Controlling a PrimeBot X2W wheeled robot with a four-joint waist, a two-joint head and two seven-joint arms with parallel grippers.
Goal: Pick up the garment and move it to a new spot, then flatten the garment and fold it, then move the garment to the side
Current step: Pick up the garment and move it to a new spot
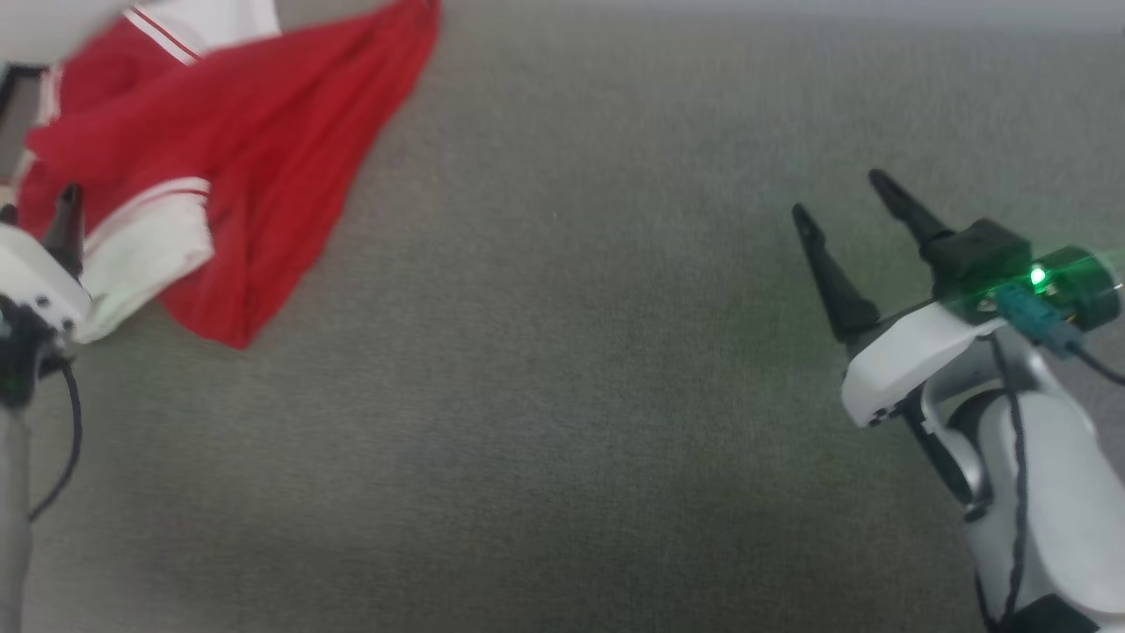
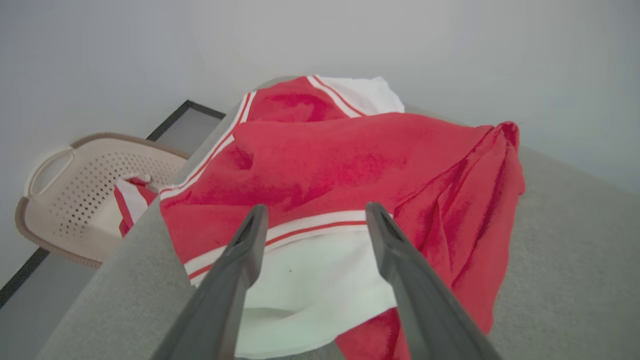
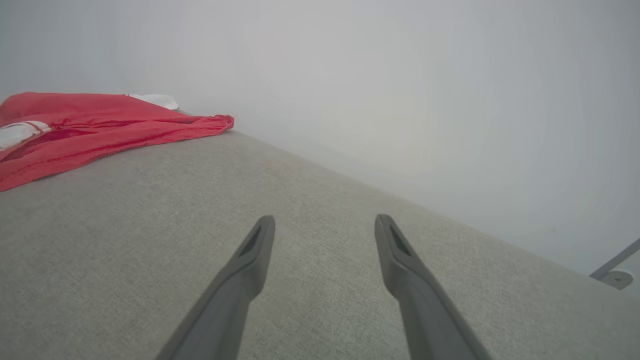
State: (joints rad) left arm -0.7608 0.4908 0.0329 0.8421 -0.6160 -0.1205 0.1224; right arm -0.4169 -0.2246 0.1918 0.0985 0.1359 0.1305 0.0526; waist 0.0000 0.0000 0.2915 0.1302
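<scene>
The red T-shirt, crumpled at the far left of the grey fabric surface, appears light and limp; the open left end effector faces its white sleeve end, a likely pinch point, while the right end effector is open and empty.

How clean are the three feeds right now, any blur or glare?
Head view: soft all over, the garment smeared, green light flaring just behind the right gripper. Left wrist view: garment fairly crisp, even light, left gripper slightly soft. Right wrist view: wall pale and hazy, grey surface weave readable.
</scene>
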